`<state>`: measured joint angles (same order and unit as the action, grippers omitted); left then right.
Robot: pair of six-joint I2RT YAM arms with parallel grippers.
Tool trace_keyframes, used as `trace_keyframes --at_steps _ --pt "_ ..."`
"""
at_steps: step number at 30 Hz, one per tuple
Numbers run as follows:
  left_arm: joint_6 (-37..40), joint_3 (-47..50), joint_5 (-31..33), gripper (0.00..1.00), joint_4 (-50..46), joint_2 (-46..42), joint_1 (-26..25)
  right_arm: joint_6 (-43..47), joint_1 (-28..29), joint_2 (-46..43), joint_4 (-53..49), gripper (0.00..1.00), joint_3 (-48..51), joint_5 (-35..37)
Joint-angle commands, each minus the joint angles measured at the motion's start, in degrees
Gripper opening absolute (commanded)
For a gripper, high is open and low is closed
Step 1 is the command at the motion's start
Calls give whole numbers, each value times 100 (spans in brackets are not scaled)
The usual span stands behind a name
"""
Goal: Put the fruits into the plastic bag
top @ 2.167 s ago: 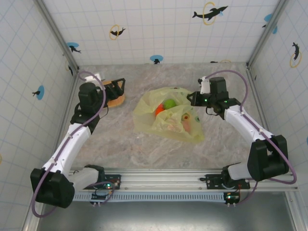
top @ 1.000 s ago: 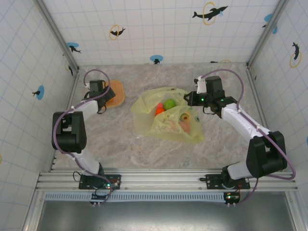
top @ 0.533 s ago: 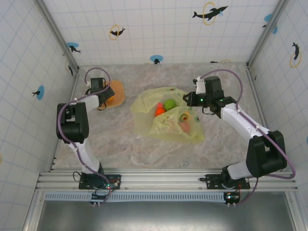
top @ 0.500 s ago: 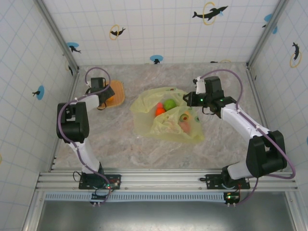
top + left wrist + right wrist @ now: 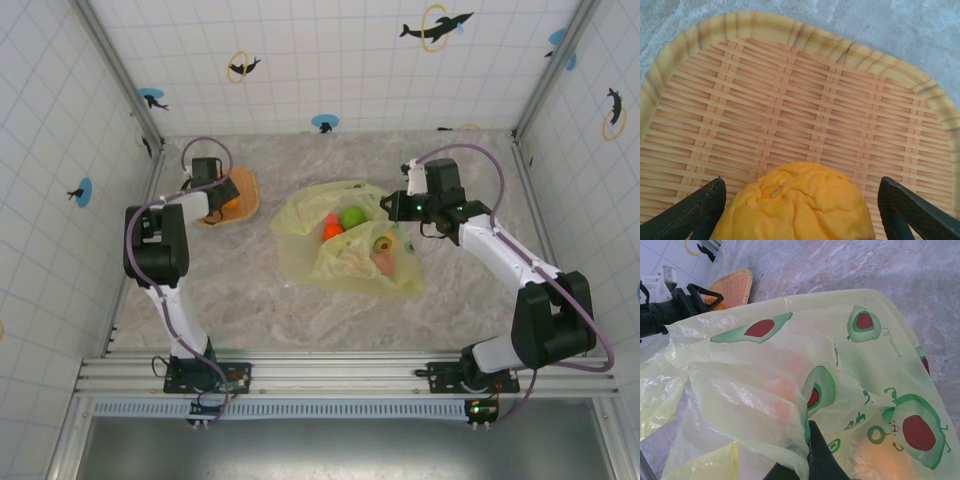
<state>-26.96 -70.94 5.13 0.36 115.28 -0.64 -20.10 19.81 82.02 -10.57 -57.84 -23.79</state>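
The crinkly yellow-green plastic bag is lying open at the middle of the table, holding a green fruit, a red-orange fruit and a pinkish fruit. An orange fruit is sitting on the woven tray near the far-left corner.

Small green lettering on the plastic bag is too crumpled to read.

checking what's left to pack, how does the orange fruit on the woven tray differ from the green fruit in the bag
The orange fruit lies on the woven tray, outside the plastic bag; the green fruit already sits inside it. The open fingers of the left gripper flank the orange fruit; no gripper surrounds the green fruit. One is orange, the other green. Both are small and rounded.
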Motion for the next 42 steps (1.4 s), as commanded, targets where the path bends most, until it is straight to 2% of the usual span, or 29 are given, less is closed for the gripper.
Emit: trace_keyframes --at_steps 1,7,14,21,26,29,34,39,42 --pt "125 -188 -5 78 -115 152 56 24 23 16 -11 0 -157 36" --pt "148 -219 6 67 -115 140 52 17 23 15 -28 0 -157 40" --pt "121 -69 -9 60 -76 -369 42 18 30 16 -21 0 -157 41" --pt "-87 548 -132 58 196 -1652 -38 2 47 25 24 0 -164 46" --pt "-235 896 -162 56 315 -2785 -350 -9 74 60 61 0 -176 33" --pt "-180 987 -34 56 273 -3405 -870 -20 81 84 85 0 -190 24" --pt "-34 1255 100 56 410 -4266 -2176 -16 86 146 104 0 -240 0" --pt "397 1451 364 56 552 -4575 -3787 -4 85 165 98 0 -279 -1" --pt "651 1692 299 56 574 -4445 -4504 9 85 170 99 0 -280 -5"
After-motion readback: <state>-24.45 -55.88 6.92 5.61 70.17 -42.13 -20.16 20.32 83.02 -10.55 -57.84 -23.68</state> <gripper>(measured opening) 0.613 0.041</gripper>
